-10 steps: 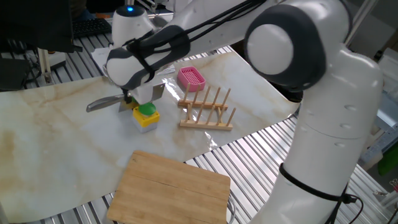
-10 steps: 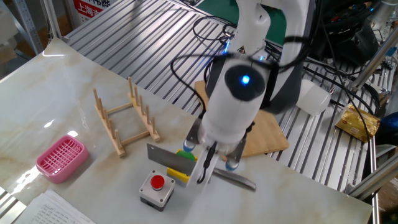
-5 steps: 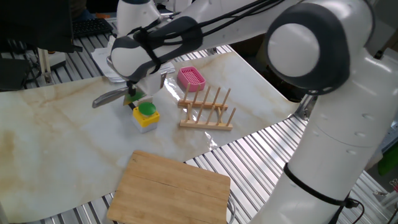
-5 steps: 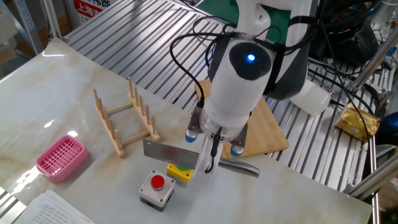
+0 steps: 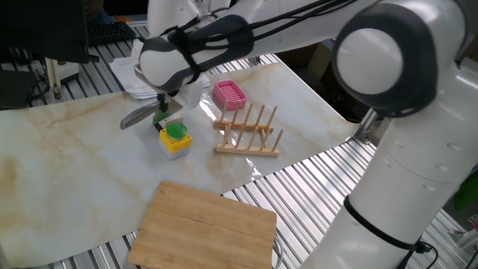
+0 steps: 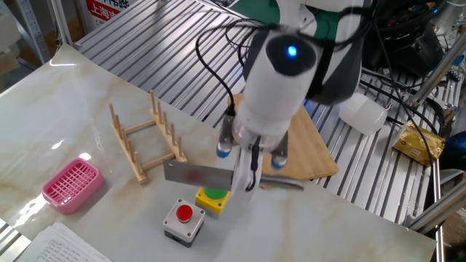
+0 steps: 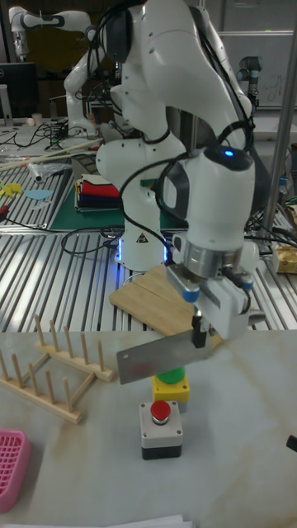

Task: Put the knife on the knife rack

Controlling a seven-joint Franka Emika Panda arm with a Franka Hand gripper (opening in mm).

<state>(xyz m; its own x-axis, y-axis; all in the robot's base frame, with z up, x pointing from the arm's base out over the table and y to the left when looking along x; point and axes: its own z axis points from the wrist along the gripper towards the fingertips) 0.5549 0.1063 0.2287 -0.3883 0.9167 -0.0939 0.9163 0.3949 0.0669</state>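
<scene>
My gripper is shut on the knife, a silvery cleaver-like blade with a steel handle. The knife hangs level in the air above a yellow box with a green button. In the tall fixed view the blade points left from the gripper, toward the knife rack. The light-wood knife rack stands empty on the marble tabletop, a short way from the blade tip. In one fixed view the gripper holds the knife left of the rack.
A grey box with a red button sits beside the yellow box. A pink plastic basket lies beyond the rack. A wooden cutting board rests on the table's edge. Papers lie at the near corner.
The gripper has risen with the knife, lifting it well off the table and shifting it slightly toward the rack. The green button box now shows below the blade.
</scene>
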